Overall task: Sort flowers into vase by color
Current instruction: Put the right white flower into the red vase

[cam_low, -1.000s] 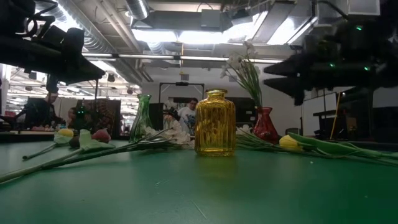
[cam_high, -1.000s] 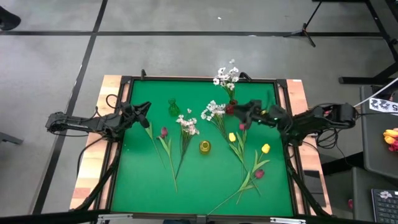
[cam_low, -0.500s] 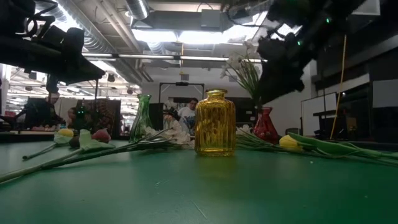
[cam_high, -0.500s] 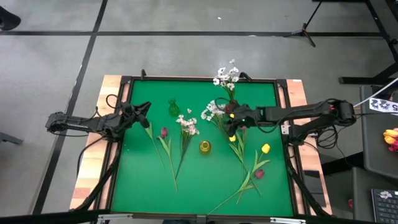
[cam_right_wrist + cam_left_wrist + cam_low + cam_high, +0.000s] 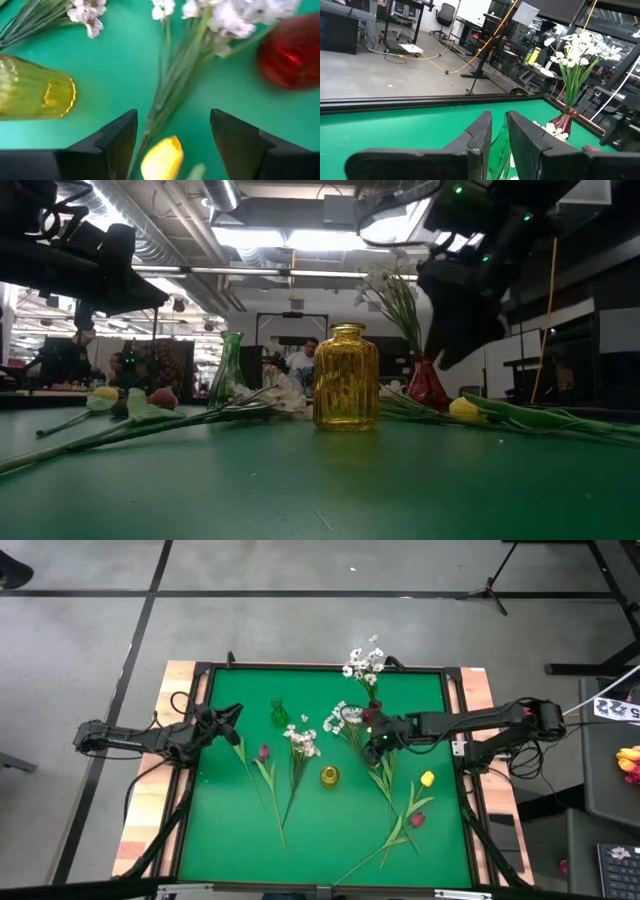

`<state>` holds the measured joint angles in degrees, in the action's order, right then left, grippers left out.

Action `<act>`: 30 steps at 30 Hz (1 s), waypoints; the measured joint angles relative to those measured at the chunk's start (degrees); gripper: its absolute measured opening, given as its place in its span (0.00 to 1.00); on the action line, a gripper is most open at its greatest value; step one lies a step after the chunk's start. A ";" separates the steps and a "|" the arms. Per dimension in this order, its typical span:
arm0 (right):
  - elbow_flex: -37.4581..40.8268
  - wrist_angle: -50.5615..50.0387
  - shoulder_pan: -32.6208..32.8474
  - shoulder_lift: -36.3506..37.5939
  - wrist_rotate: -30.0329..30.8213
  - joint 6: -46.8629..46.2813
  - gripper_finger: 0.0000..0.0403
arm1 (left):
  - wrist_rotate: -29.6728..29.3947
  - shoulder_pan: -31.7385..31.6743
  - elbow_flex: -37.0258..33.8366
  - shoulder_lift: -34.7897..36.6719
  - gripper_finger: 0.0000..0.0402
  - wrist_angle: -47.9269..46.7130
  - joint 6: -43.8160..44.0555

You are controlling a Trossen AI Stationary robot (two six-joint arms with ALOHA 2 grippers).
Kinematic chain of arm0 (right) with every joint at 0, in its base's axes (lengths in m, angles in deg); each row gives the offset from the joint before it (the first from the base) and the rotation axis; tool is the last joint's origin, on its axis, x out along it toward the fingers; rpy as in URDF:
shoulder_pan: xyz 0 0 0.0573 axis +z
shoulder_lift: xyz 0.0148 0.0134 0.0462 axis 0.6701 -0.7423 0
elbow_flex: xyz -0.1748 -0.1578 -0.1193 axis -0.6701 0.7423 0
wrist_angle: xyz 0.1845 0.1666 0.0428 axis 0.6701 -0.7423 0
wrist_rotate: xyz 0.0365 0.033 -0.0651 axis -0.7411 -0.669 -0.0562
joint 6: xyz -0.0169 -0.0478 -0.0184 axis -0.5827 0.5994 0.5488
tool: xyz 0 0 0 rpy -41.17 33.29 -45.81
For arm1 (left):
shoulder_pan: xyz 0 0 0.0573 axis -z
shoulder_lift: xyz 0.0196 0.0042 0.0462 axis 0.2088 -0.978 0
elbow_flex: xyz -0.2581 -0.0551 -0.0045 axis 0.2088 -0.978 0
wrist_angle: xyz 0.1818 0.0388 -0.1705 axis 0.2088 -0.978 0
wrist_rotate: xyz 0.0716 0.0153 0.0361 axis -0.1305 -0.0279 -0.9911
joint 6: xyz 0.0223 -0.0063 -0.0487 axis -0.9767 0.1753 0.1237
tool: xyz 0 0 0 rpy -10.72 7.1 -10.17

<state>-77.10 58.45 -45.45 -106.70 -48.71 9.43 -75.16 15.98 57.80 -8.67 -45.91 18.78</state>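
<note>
High view: we see the right gripper (image 5: pixel 374 743) reached to the table's middle, hanging over the yellow tulip (image 5: pixel 373 761), whose head peeks out at its 6 o'clock. The stem runs on toward 5 o'clock, ending well short of the near edge. The left gripper (image 5: pixel 232 715) waits at the left rim – the right arm is plainly the nearer.

Vases: the yellow vase (image 5: pixel 329 776) stands at 8 o'clock of the right gripper, the red vase (image 5: pixel 371 703) at 12 o'clock with white blossoms (image 5: pixel 362 661) in it, the green vase (image 5: pixel 279 714) farther left.

Low view: the right arm hangs dark over the red vase (image 5: pixel 427 383); the tulip's yellow head (image 5: pixel 463 409) lies on the cloth beside it.

Left wrist view: we find its fingers (image 5: pixel 480 134) nearly pressed together, pinching nothing.

Right wrist view: the fingers (image 5: pixel 120 136) are spread wide, the yellow tulip head (image 5: pixel 162 158) between them, unpinched – a waxy yellow bud on a green stem. We judge a straight descent would bracket it.
</note>
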 joint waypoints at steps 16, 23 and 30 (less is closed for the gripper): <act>0.07 8.14 -0.02 -11.47 -1.55 -0.66 0.63 | 0.04 0.11 0.00 -0.35 0.15 0.00 0.65; 0.01 8.93 -0.02 -15.08 -1.40 -0.58 0.63 | 0.04 0.11 0.00 -0.35 0.15 0.00 0.68; -0.07 9.45 -0.02 -15.63 -0.46 -2.10 0.54 | 0.02 0.11 0.00 -0.35 0.15 0.00 0.66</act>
<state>-77.17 67.91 -45.47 -122.33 -49.17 7.33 -75.14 16.09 57.80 -9.02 -45.91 19.44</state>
